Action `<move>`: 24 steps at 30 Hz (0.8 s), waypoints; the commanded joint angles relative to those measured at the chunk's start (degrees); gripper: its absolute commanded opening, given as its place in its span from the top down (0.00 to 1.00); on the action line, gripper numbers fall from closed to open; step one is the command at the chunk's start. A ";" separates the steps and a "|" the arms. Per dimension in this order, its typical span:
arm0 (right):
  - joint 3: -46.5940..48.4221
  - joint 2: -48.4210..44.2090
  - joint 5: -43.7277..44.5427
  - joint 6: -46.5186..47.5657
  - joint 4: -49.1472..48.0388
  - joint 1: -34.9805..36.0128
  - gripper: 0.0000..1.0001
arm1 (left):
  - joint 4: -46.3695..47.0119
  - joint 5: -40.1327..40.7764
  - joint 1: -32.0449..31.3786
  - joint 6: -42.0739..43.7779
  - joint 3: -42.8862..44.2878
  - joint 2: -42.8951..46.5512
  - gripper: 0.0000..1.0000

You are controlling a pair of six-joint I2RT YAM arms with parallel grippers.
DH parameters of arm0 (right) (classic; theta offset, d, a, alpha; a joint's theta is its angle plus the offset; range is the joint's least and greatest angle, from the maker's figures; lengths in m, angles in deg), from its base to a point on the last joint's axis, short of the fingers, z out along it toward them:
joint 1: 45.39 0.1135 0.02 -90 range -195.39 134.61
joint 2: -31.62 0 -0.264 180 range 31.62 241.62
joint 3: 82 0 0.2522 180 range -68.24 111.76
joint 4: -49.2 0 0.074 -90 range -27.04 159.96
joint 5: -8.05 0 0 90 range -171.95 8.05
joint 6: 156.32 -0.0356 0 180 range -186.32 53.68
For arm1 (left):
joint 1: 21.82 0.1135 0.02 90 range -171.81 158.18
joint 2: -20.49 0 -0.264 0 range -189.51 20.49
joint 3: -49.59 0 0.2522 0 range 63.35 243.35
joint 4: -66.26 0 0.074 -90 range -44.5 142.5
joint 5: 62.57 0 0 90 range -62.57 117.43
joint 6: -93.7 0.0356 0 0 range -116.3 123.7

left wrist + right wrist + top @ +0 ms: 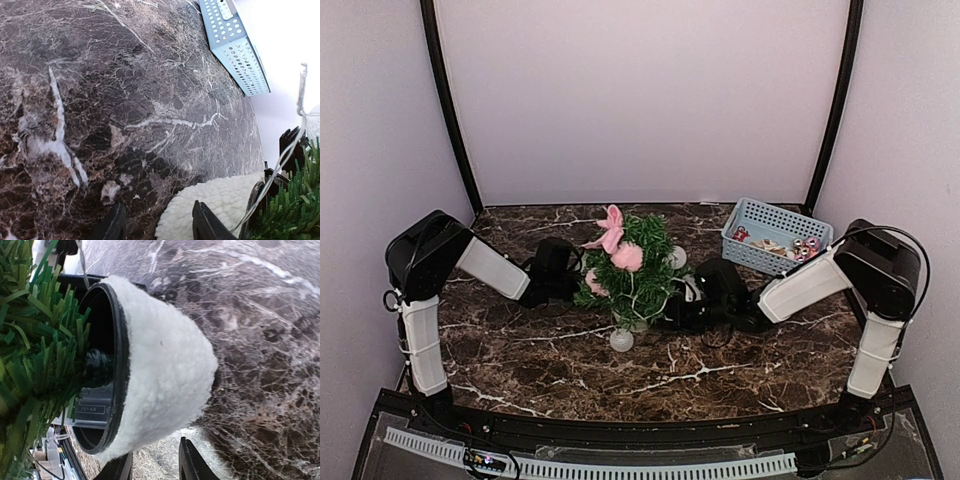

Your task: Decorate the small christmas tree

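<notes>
— White slotted strip is seen lowest; beyond?
— Dark veined marble table [540, 350], enclosed by pale walls [640, 100]. The small christmas tree [630, 265] is set at frame centre. Beside it, the left gripper [158, 206] is held partly open, empty; the right gripper [155, 447] is parted at the white pot [165, 365], grip not discernible.

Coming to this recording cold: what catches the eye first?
The small christmas tree stands mid-table, wearing pink bows and white balls, with the left arm and right arm reaching to it from either side. Its fleecy white pot fills the right wrist view; a blue basket of ornaments sits back right.
</notes>
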 commanded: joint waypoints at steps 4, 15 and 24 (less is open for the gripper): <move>-1.80 -1.25 3.78 -5.30 -7.40 0.38 0.68 | 0.06 -1.39 -1.09 1.42 1.84 0.11 0.54; -5.99 -6.50 10.64 -7.83 -6.84 0.32 0.55 | -2.88 3.72 0.09 3.38 1.98 1.48 0.48; -9.67 -11.38 16.84 -9.81 -5.05 -0.26 0.44 | -2.60 5.81 3.50 5.29 -1.76 5.47 0.40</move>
